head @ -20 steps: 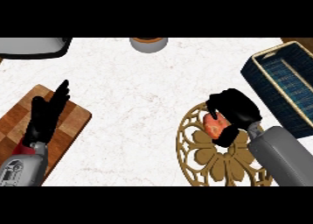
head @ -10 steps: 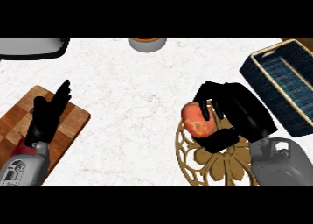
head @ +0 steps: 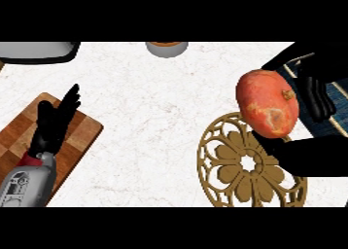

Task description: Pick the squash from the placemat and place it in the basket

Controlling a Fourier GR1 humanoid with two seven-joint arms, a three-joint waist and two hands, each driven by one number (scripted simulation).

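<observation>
Squash (head: 267,103) rising clear of the placemat (head: 234,171) since half a second ago, right hand (head: 315,96) curling round it, hovering just beside the basket (head: 345,104), left hand (head: 53,124) held open, fingers straight, over the cutting board (head: 15,141), in the air.

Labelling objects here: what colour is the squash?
The squash is orange-red with a pale patch; head view.

Looks like a kitchen. Points that way: a white marbled counter (head: 155,121) bearing a chequered wooden board (head: 83,136), an ornate gold placemat (head: 241,165) and a blue-lined basket (head: 343,104), with a squash (head: 267,102) near the basket. Also has a cup (head: 166,48) at the far edge and a grey dish (head: 33,51) at the far left corner.
</observation>
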